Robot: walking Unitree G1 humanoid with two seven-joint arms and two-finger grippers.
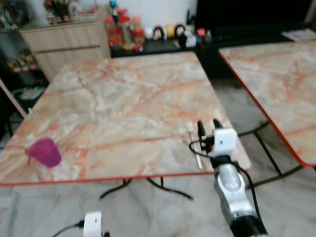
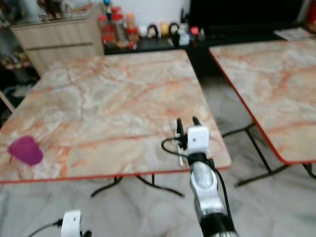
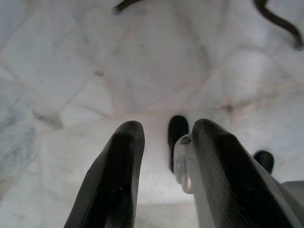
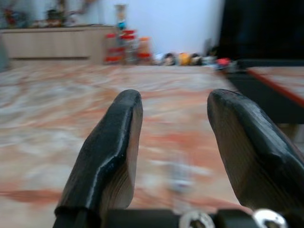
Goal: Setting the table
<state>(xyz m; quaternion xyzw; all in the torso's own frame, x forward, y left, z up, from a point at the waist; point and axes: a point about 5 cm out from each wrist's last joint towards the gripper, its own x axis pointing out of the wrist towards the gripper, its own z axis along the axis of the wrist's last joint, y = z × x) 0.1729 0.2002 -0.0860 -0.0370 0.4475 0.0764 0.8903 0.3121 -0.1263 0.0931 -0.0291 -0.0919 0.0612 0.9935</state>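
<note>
A fork (image 1: 192,139) lies near the desk's (image 1: 123,98) right front corner, below my released right claw's (image 1: 209,129) fingers; cup (image 1: 45,152) at left front edge. Probably little else is set.

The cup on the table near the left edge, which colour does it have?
The cup is magenta-purple, plain, without pattern. The left eye view shows it best.

A silver fork (image 1: 193,143) lies flat on the marble table (image 1: 123,103), close to its near right corner, tines pointing toward the far edge and handle toward the near edge (the lower handle is partly hidden). A magenta cup (image 1: 45,152) stands upright near the near left corner, well apart from the fork.
</note>
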